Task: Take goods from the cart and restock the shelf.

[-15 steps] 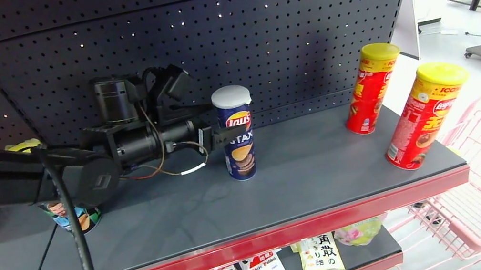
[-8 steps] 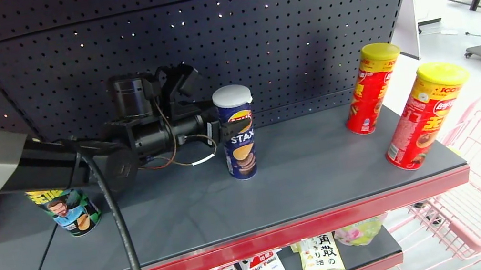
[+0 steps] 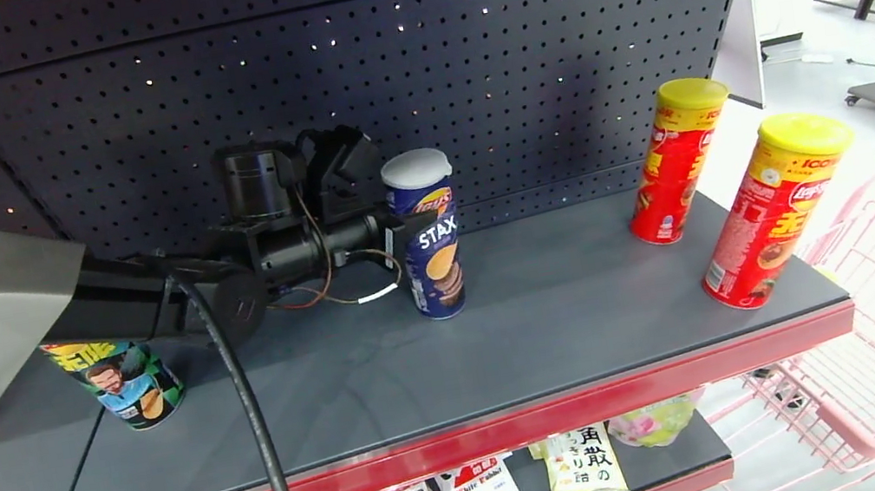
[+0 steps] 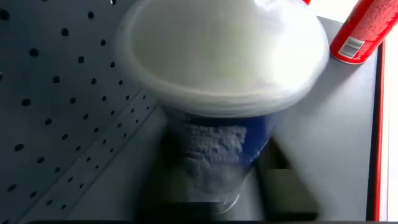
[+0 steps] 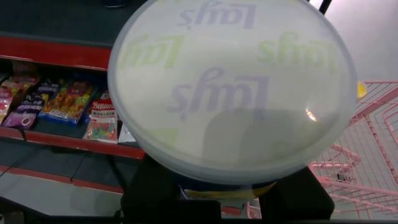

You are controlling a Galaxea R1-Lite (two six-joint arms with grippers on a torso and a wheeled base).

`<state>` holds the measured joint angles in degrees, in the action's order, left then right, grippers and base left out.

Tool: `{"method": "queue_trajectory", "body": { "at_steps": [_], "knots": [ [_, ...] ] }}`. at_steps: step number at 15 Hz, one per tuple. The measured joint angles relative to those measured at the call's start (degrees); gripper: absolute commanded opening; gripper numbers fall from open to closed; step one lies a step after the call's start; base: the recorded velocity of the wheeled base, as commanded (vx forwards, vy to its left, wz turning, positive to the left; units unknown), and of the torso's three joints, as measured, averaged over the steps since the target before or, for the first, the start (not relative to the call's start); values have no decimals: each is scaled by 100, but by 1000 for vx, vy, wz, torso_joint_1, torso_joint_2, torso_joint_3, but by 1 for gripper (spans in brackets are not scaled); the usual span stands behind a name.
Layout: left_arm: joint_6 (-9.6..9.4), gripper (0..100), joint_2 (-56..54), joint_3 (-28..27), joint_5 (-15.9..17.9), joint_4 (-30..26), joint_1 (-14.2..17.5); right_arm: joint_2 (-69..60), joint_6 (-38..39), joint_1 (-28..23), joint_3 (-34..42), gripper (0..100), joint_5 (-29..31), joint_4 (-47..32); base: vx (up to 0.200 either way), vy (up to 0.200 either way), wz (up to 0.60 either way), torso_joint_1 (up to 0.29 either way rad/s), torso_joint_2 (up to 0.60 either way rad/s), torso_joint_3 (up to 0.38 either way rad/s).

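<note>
Shelf [image 3: 505, 340] bears the blue chip can [image 3: 441, 267], tilted and clasped by the left gripper [image 3: 409, 241], likely to stand it by the pegboard [image 3: 460, 57]; the right gripper [image 5: 227, 198] holds a clear-lidded can [image 5: 230, 87].

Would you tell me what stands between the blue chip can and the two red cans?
Nothing: in the head view that stretch of shelf is bare.
</note>
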<state>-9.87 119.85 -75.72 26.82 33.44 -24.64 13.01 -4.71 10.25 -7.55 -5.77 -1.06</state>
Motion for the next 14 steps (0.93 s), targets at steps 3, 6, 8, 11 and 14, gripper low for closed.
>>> {"method": "queue_trajectory", "body": {
  "at_steps": [3,6,8,11,14],
  "knots": [
    [-2,0,5,-5,17,15,-38,0,0,0,11,0,0,0,0,0,0,0,0,0],
    [0,0,-96,35,244,9,-74,-2,2,0,11,0,-6,0,0,0,0,0,0,0],
    [-35,0,-323,162,586,-18,-99,2,2,7,-5,0,-17,0,0,0,0,0,0,0],
    [-99,0,-805,706,1044,-88,-317,13,2,16,6,0,-28,0,0,0,0,0,0,0],
    [-690,0,-1050,1215,1182,-93,-450,24,0,29,17,0,-44,0,0,0,0,0,0,0]
  ]
}}
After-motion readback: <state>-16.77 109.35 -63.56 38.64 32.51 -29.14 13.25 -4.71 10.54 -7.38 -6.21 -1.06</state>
